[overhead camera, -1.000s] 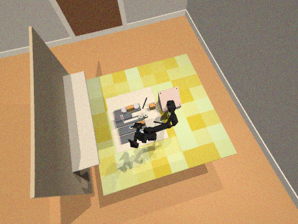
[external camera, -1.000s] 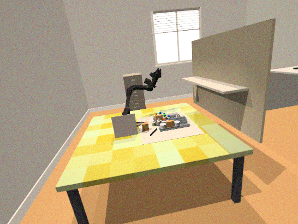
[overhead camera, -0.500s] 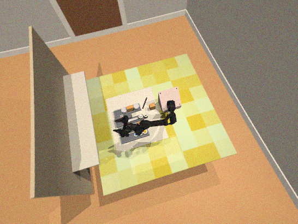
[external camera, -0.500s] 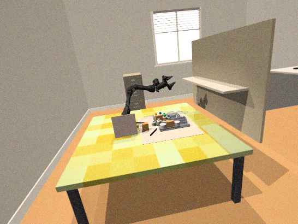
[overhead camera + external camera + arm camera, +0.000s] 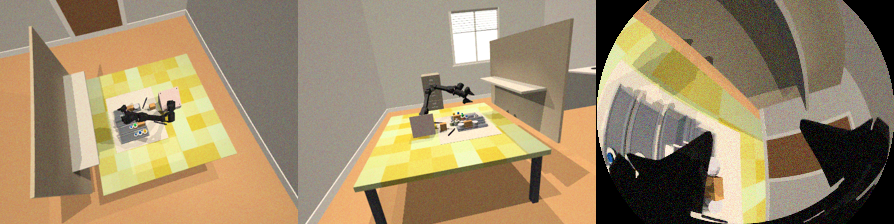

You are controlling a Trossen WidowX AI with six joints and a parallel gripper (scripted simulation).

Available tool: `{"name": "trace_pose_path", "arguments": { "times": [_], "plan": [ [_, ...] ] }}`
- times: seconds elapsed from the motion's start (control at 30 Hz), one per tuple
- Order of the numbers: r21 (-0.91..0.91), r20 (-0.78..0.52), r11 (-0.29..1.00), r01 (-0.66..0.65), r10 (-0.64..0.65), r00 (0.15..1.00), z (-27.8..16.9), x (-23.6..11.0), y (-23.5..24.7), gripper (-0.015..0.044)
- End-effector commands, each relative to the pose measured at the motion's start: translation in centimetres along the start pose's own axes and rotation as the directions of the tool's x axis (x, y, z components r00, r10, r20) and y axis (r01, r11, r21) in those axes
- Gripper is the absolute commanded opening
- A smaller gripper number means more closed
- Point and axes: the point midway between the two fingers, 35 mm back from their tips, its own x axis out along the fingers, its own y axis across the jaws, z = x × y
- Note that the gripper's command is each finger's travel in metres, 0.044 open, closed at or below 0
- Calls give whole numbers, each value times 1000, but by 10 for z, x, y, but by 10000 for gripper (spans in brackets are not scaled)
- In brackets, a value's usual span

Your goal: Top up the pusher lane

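jar lanes: grey lane rack (image 5: 472,123) sits on the white mat (image 5: 472,134) of the checked table (image 5: 451,161), below the gripper (image 5: 468,98). arm is stretched out high over the rack, gripper well above it, jaws wide apart with nothing between them. jars with coloured lids (image 5: 137,131) stand in the lanes on the near side of the tool. loose brown box (image 5: 152,106) and dark stick (image 5: 144,102) lie on the mat back toward the arm base. can't tell which loose jar matches.

small jars (image 5: 139,133) — upright in lanes
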Motion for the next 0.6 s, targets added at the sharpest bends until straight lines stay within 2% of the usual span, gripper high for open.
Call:
{"name": "trace_pose_path", "arguments": {
  "times": [0.0, 0.13, 0.27, 0.37, 0.47, 0.57],
  "plan": [
    [54, -217, 974, -220, 227, 950, -75, 0, 28, 440],
    [167, -341, 913, -372, 407, 847, -124, -17, 52, 440],
    [331, -409, 809, -486, 587, 699, -165, -45, 77, 440],
    [480, -411, 695, -535, 717, 563, -186, -73, 96, 440],
    [643, -358, 543, -540, 836, 415, -198, -103, 113, 440],
    [696, -327, 485, -530, 871, 367, -200, -114, 118, 440]
  ]
}}
